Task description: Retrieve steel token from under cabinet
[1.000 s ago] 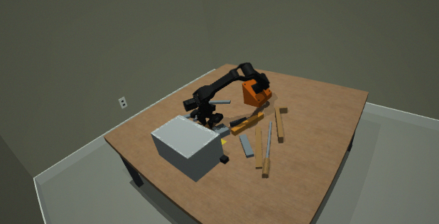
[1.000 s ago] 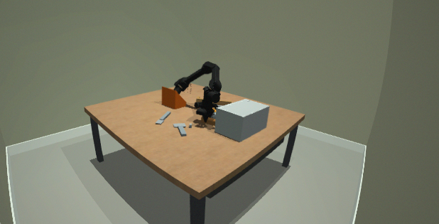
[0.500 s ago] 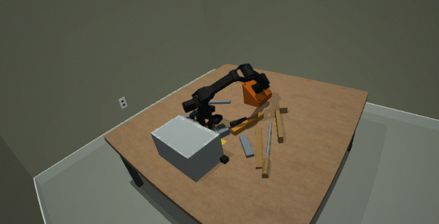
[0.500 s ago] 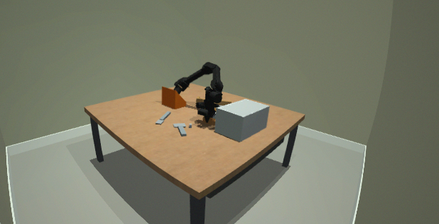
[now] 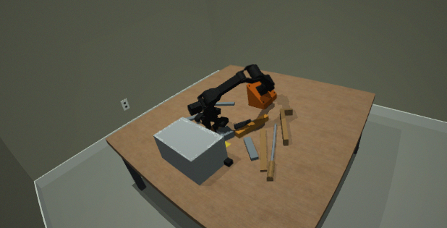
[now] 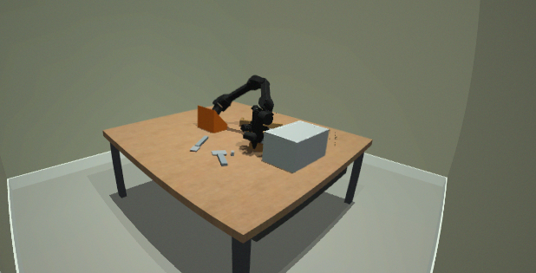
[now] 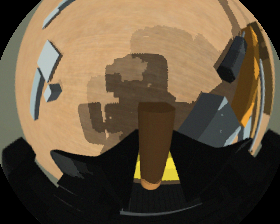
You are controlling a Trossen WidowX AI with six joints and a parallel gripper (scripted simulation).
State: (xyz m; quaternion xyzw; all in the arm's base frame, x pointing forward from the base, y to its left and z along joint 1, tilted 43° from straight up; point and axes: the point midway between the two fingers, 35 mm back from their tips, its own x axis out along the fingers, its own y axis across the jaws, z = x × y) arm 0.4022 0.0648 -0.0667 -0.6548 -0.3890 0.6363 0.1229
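Observation:
The pale grey cabinet [image 5: 188, 139] [image 6: 282, 151] stands on the table. My gripper [image 5: 214, 125] [image 6: 254, 141] [image 7: 152, 132] is low beside it and shut on a brown rounded handle [image 7: 156, 117], which stands between the fingers in the wrist view. What the handle belongs to, and its far end, cannot be made out. A bit of the yellow marked area [image 5: 227, 144] [image 7: 169, 172] shows by the cabinet and behind the handle; the rest is hidden. The steel token cannot be made out, and the vent slots are not in view.
A grey block [image 5: 227, 133] [image 7: 203, 120] is close to the gripper. An orange bar [image 5: 240, 132], a dark handle [image 5: 242, 124] [image 7: 232, 59], a grey bar [image 5: 251, 149], wooden pieces and a rod [image 5: 273, 140] lie beyond. Grey T-shaped pieces [image 6: 222, 159] lie on the other side. A black cube [image 5: 228, 162] is beside the cabinet.

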